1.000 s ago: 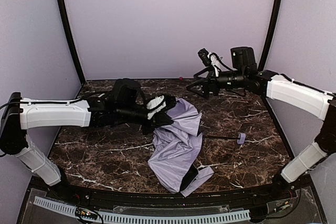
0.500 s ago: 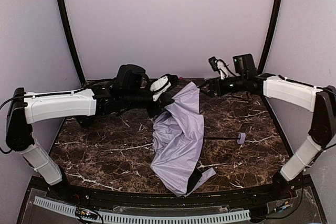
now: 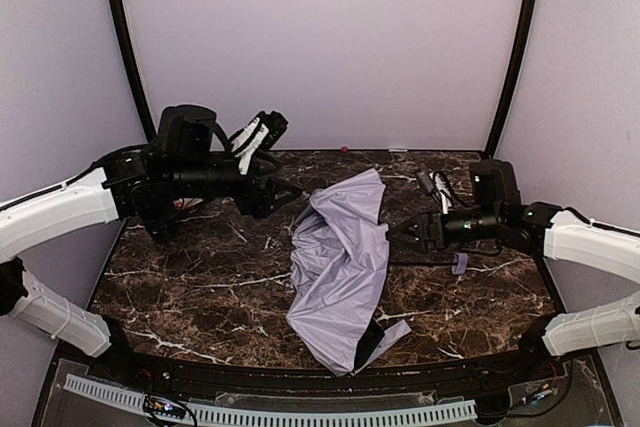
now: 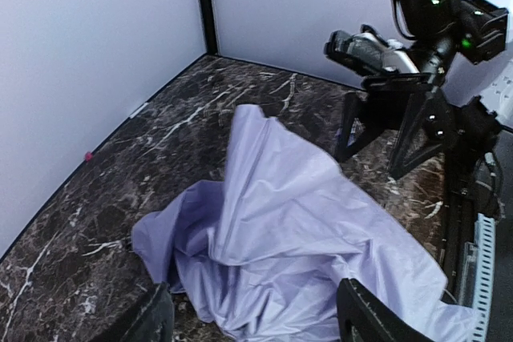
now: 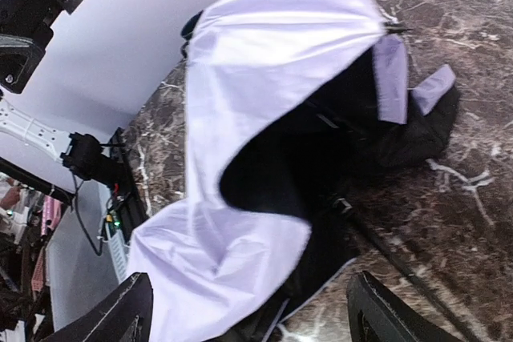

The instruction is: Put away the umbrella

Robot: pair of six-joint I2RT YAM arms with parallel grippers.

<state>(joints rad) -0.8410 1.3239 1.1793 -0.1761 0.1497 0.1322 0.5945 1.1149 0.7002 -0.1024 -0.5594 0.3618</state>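
Note:
The umbrella (image 3: 338, 257) lies crumpled in the middle of the table, pale lavender canopy up, a black fold at its near end. Its thin black shaft (image 3: 425, 263) runs right to the small lavender knob (image 3: 459, 264). My left gripper (image 3: 290, 192) hovers open just left of the canopy's raised far edge, holding nothing; in the left wrist view the fabric (image 4: 296, 230) spreads beyond the open left gripper (image 4: 256, 326). My right gripper (image 3: 398, 238) is open, low at the canopy's right side above the shaft. The right wrist view shows the canopy (image 5: 256, 78) and its black underside (image 5: 321, 158).
The dark marbled table (image 3: 200, 287) is closed in by lavender walls with black corner posts (image 3: 125, 47). My right gripper (image 4: 385, 138) shows in the left wrist view, just past the fabric. A grey ridged strip (image 3: 270, 413) runs along the near edge.
The left gripper let go of the canopy, opened and drew back to the left. The right arm swung from the back wall down to the canopy's right side.

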